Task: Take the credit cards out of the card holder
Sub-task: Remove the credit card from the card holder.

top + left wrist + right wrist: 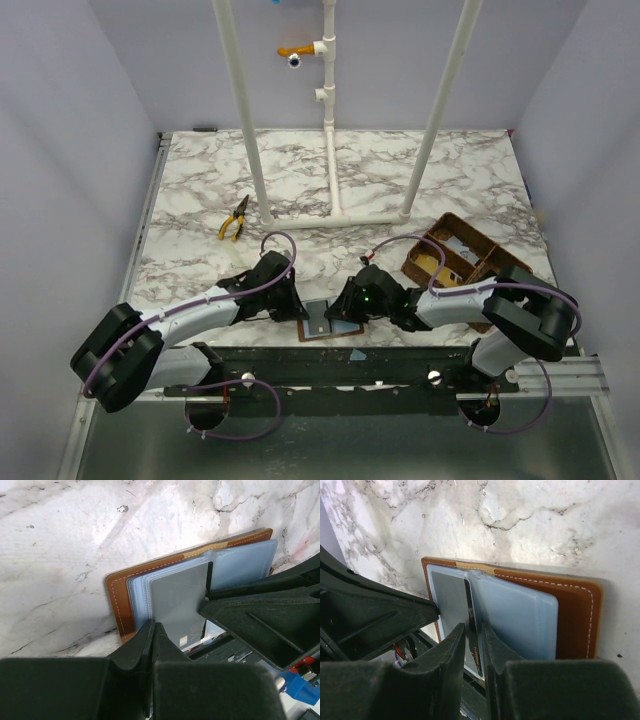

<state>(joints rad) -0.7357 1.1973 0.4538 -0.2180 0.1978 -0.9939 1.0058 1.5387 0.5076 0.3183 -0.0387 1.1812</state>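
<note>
The card holder (pixel 322 322) is a brown bifold (pixel 120 600) lying open at the table's near edge, its blue-grey pockets (pixel 520 615) fanned up. A pale grey credit card (pixel 177 600) shows among the pockets. A dark strip lies flat along the right side of the grey card. My left gripper (pixel 152 626) is shut, its tips resting at the pockets' near edge on the holder's left half. My right gripper (pixel 474 630) straddles the dark strip with a narrow gap, jaws on either side of it. In the top view both grippers (pixel 300 312) (pixel 346 314) meet over the holder.
A brown woven divided basket (pixel 412 262) stands to the right behind my right arm, with flat items inside. Yellow-handled pliers (pixel 236 220) lie further back on the left. A white pipe frame (pixel 330 215) stands mid-table. The dark front rail (pixel 330 360) runs just below the holder.
</note>
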